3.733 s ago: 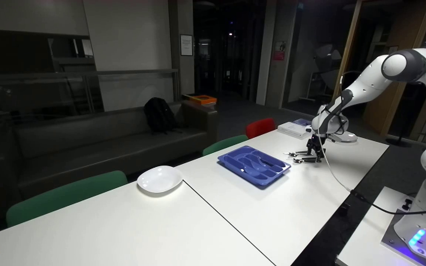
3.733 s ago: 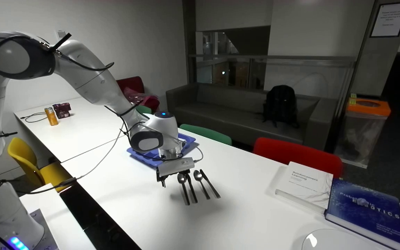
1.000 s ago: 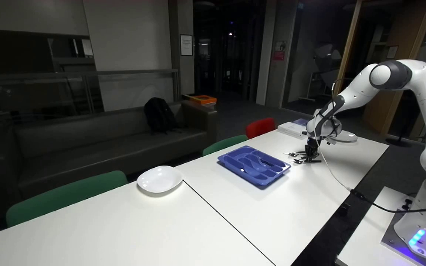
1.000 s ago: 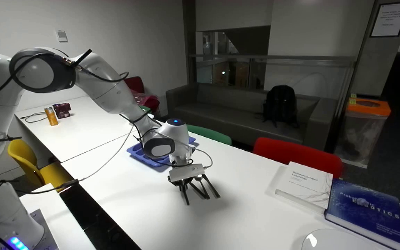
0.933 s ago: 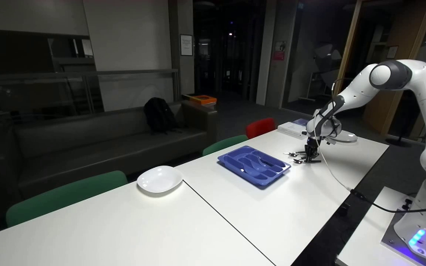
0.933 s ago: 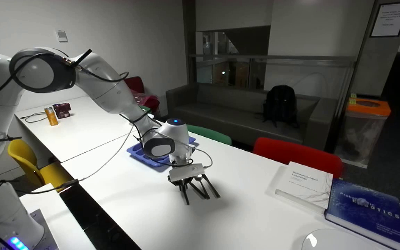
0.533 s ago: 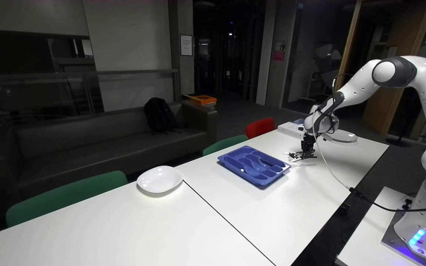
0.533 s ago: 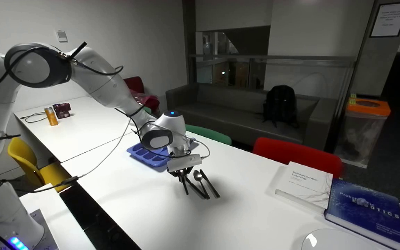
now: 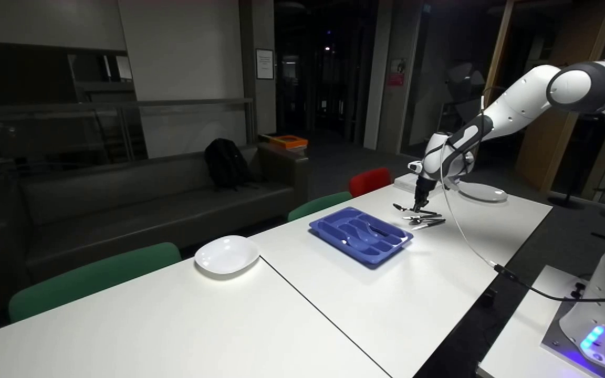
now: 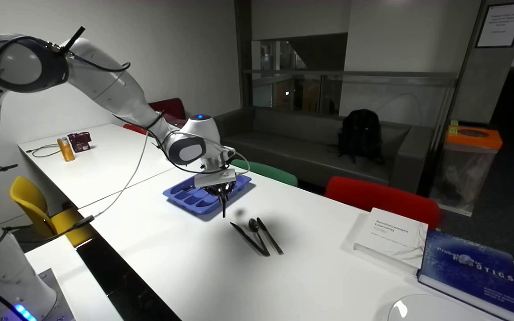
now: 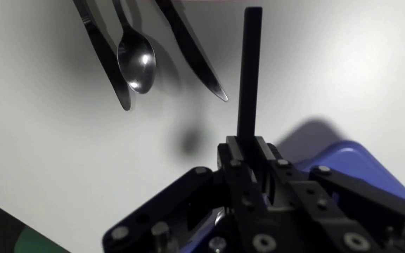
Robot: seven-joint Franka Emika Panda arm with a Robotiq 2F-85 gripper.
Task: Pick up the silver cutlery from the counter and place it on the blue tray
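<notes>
Exterior views, both: white counter (image 10: 172,249), blue tray (image 9: 357,235) on it, contents unclear. Task looks partway: one piece picked up, not placed, three left. Gripper (image 11: 248,144) nearly closed, pinching what's likely a spoon (image 11: 249,70), clear of the counter near the tray, one end jutting past the jaws. Remaining silver cutlery (image 11: 136,61): two knives (image 11: 192,52), another spoon (image 10: 254,225), lying on the counter near the gripper, apart from it.
</notes>
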